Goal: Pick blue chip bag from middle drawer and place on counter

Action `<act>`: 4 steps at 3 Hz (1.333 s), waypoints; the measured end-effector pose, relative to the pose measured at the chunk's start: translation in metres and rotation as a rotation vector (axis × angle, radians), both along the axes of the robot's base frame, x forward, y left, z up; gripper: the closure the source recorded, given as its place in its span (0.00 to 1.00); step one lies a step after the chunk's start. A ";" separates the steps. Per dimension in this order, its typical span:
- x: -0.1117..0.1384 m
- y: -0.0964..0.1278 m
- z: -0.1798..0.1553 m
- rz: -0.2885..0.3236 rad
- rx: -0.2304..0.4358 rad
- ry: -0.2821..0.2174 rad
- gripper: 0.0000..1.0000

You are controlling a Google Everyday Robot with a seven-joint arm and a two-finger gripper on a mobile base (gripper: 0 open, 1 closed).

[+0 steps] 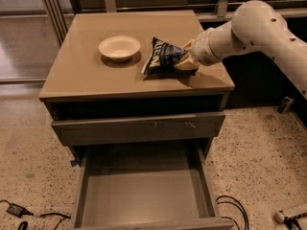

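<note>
The blue chip bag is out of the drawer and up on the counter, lying on the right half of the top, about midway between the back and front edges and a little in from the right edge. Its left end rests on the surface while its right end tilts up into the gripper, which reaches in from the right side and has its 2 fingers clamped on that end of the bag. The white arm stretches away past the counter's right rear corner. 1 cream bowl sits just left of the bag, near the middle of the top, close to the bag, though I cannot tell if they touch. Below the front edge, a closed drawer front shows pale scratches, and under it the middle drawer is pulled far out over the speckled floor. Black cables lie by its right front corner.
</note>
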State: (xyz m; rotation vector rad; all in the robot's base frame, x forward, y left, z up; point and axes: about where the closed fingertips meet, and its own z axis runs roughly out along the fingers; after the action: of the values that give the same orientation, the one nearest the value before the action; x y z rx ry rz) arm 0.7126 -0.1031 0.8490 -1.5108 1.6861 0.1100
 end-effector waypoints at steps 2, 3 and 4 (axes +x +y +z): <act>0.000 0.000 -0.001 -0.001 -0.001 0.003 0.60; 0.000 0.000 -0.001 0.000 -0.001 0.003 0.29; 0.000 0.000 -0.001 0.000 -0.001 0.003 0.06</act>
State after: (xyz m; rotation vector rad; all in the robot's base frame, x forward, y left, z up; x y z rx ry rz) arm 0.7127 -0.1033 0.8479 -1.5118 1.6889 0.1108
